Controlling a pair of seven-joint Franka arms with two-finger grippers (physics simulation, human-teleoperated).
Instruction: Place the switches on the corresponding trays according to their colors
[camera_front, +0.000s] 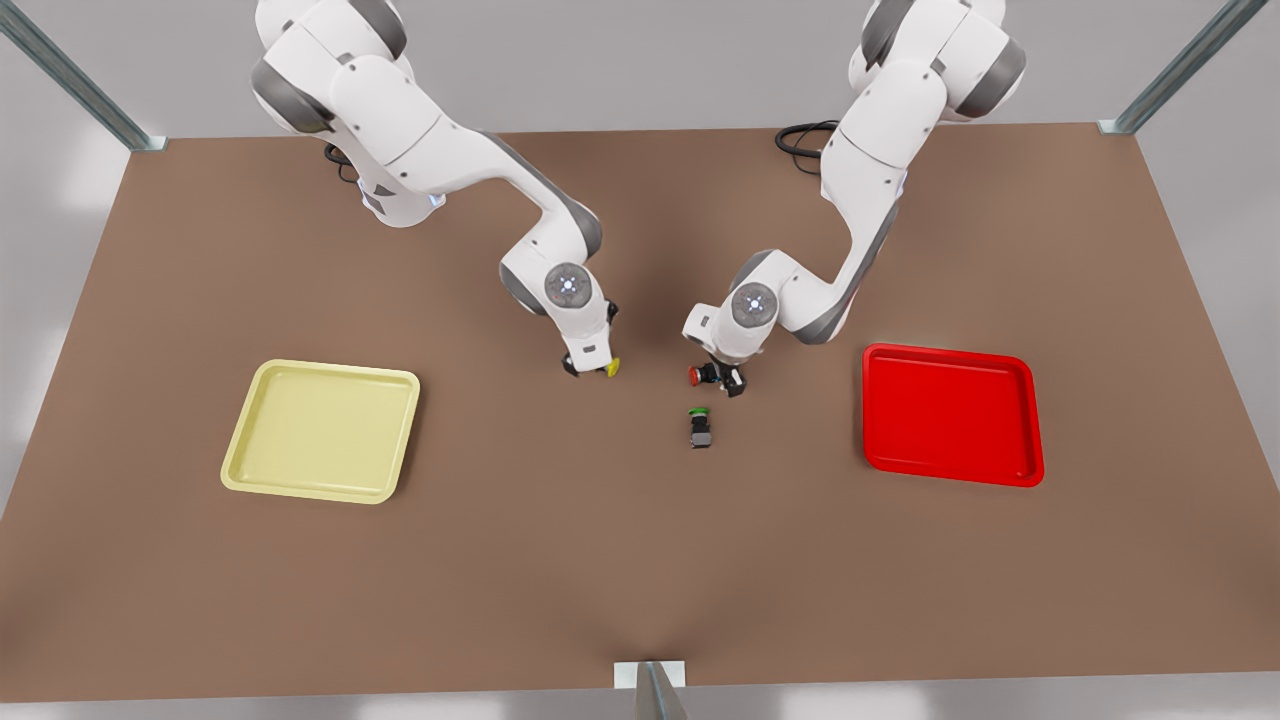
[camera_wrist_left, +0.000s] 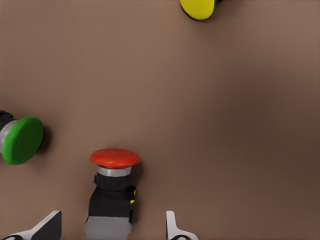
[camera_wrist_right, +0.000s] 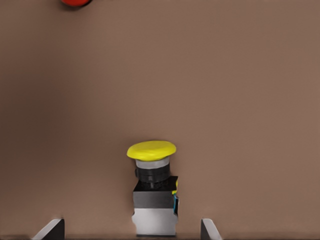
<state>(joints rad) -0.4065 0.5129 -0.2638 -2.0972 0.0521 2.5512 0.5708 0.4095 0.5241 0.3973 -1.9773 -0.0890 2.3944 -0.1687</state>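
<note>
Switches lie near the green switch (camera_front: 700, 427) on the brown surface (camera_front: 640, 560). Left gripper (camera_front: 722, 380) has open fingers around the red switch (camera_wrist_left: 113, 192), ready to grab it for the red tray (camera_front: 950, 414). Right gripper (camera_front: 590, 366) is open around the yellow switch (camera_wrist_right: 153, 192), bound for the yellow tray (camera_front: 322, 430).

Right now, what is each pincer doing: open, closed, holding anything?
Left pincer: open around the red switch, not gripping.
Right pincer: open around the yellow switch, not gripping.

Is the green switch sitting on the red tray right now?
No, the green switch lies on the bare brown table, between the two trays and well to the front view's left of the red tray.
</note>
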